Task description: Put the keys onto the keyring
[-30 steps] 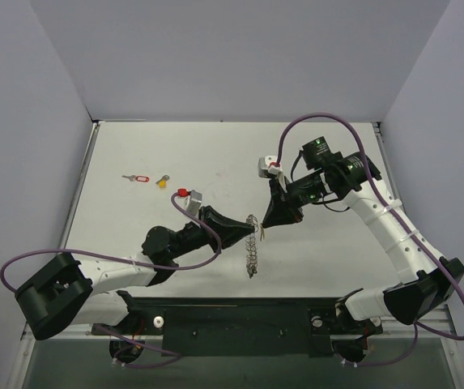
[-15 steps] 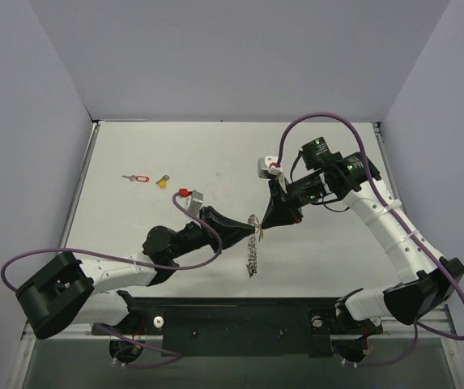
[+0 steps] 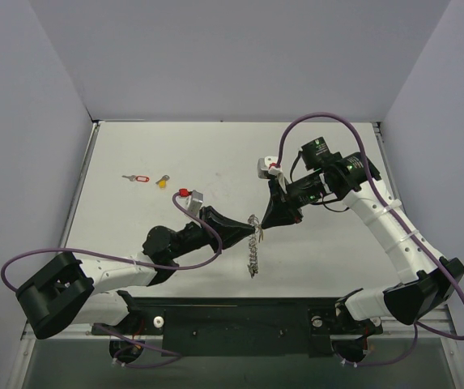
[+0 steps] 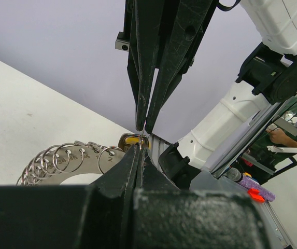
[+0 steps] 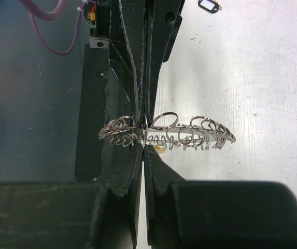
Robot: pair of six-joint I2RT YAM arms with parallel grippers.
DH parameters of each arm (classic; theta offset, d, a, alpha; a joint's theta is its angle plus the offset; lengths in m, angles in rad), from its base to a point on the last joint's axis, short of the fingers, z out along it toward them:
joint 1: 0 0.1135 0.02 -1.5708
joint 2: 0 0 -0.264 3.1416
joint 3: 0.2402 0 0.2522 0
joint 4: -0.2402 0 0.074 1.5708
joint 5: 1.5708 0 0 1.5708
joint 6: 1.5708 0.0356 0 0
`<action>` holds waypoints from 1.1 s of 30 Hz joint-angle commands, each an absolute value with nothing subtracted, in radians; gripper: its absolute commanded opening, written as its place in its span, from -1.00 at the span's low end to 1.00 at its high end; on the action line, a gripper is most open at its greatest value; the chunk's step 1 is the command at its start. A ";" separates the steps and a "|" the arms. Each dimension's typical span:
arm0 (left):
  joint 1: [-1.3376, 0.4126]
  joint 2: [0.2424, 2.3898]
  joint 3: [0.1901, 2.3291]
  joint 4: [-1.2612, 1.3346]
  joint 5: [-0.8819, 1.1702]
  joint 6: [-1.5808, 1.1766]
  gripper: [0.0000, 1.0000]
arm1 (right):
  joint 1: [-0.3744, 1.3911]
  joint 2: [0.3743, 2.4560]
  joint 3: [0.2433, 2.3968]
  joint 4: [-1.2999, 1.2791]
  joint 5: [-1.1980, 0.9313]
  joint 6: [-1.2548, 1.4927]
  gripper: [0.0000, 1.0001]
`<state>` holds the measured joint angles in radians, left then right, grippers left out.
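While the keyring (image 3: pixel 253 245) hangs over mid-table just as it did a second ago, I see the left gripper (image 3: pixel 255 232) still clamped on its top links. The right gripper (image 3: pixel 263 226) is pinched shut against them, and the red-tagged key (image 3: pixel 138 177) and yellow key (image 3: pixel 163 181) lie well apart to the left.

Keyring (image 3: pixel 253 243): bright silver metal; thin wire loops polished and glinting, flat band among them smooth, satin.
Far left on table, red-tagged key (image 3: pixel 137 178): silver metal blade, glossy red plastic tag.
Yellow-headed key (image 3: pixel 163 181): metal blade, yellow plastic head.
Left gripper (image 3: pixel 256 232), right gripper (image 3: pixel 261 227): black plastic, matt, edges scuffed pale.
Arm shells (image 3: pixel 384 223): white plastic, smooth, slight sheen.
Cables (image 3: pixel 321 116): purple sheath, smooth.
Table (image 3: pixel 175 146): off-white, matt, faintly speckled.
Walls (image 3: pixel 240 57): plain, matt.
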<state>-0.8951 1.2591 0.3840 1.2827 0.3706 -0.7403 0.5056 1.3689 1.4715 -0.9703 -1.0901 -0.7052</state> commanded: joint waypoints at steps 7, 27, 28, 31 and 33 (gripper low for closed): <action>-0.893 1.244 0.436 1.641 0.370 -0.741 -1.00 | 0.518 1.364 1.473 -0.996 -1.147 -0.716 -1.00; -0.891 1.236 0.428 1.643 0.374 -0.742 -1.00 | 0.509 1.361 1.477 -0.997 -1.135 -0.715 -1.00; -0.890 1.233 0.428 1.643 0.374 -0.742 -1.00 | 0.509 1.361 1.477 -0.997 -1.135 -0.713 -1.00; -0.891 1.227 0.426 1.638 0.376 -0.741 -1.00 | 0.509 1.356 1.480 -0.996 -1.129 -0.712 -1.00; -0.891 1.223 0.425 1.637 0.376 -0.738 -1.00 | 0.508 1.359 1.480 -0.994 -1.126 -0.710 -1.00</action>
<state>-0.8951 1.2579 0.3843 1.2827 0.3710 -0.7399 0.5156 1.3689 1.4715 -0.9703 -1.0973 -0.7052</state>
